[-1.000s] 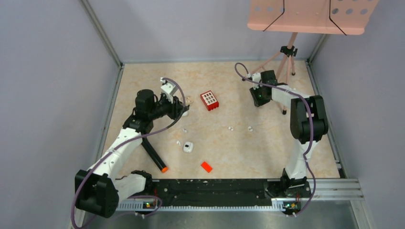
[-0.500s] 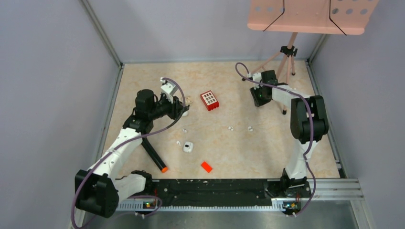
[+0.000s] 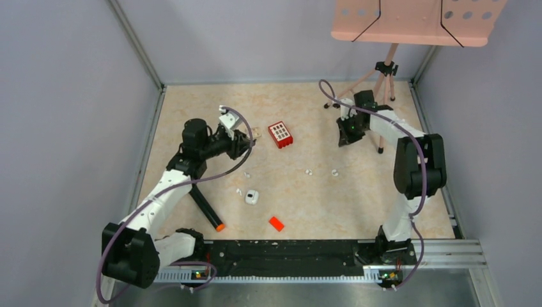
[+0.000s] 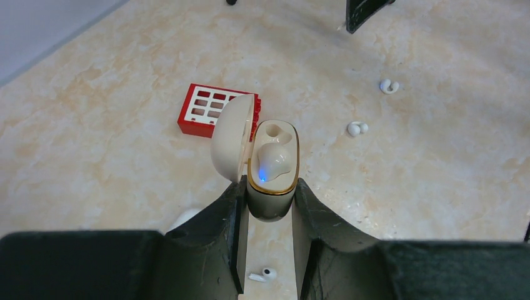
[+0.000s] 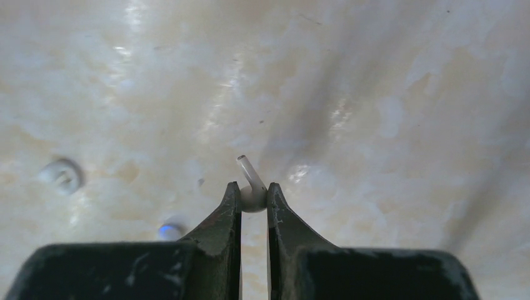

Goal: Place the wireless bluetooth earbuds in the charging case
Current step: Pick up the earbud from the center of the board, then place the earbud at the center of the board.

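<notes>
Earbuds (image 3: pixel 309 171): you can count four loose on the table from above, two near the left arm and two mid-table.
Orange-red chip (image 3: pixel 276 223): one, nearest the arm bases.
Black stick (image 3: pixel 206 208): one, lying by the left arm with its orange tip toward the bases.
White rounded piece (image 3: pixel 252 196): one, just beside the nearest loose earbud; you cannot tell what it is.
Left gripper (image 4: pixel 269 194): clamped on the one charging case (image 4: pixel 273 165), whose lid is swung open. A white piece with a blue light sits inside.
Red block (image 3: pixel 280 134): one, just beyond the case.
Right gripper (image 5: pixel 252 190): its fingers are closed on one pinched earbud (image 5: pixel 253 199), the stem poking past the tips, at the far right of the table.
Pink stand (image 3: pixel 385 67): one, in the far right corner.
</notes>
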Robot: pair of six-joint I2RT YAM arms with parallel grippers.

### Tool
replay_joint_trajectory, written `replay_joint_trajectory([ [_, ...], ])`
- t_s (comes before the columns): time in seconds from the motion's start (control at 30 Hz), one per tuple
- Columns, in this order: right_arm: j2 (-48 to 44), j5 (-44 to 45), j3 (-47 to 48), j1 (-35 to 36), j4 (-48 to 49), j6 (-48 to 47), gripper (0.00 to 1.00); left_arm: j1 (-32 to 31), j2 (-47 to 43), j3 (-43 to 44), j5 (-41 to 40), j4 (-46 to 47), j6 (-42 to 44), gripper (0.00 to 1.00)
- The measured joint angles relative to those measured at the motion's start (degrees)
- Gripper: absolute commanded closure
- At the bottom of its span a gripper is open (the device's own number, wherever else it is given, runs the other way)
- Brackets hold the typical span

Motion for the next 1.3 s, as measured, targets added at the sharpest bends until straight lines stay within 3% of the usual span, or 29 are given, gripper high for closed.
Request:
replay_joint_trajectory([
  [0.2, -5.9, -9.5, 8.9, 3.6, -14.3, 2.0, 1.0, -1.0, 4.2, -0.1, 4.1, 3.3, 11.1, 1.0],
  [0.57, -8.2, -21.8, 16.4, 19.4, -30.0, 6.4, 1.0, -5.1, 9.4, -0.1, 13.3, 5.9, 29.9, 1.0],
  [0.83, -5.0, -25.4, 23.6, 19.7, -33.2, 10.4, 1.0, -9.7, 11.3, -0.9, 13.8, 10.3, 33.6, 1.0],
  [1.3, -2.0, -24.8, 25.1, 20.2, -35.8, 15.5, 1.0, -13.6, 12.4, -1.9, 11.6, 13.2, 36.3, 1.0],
])
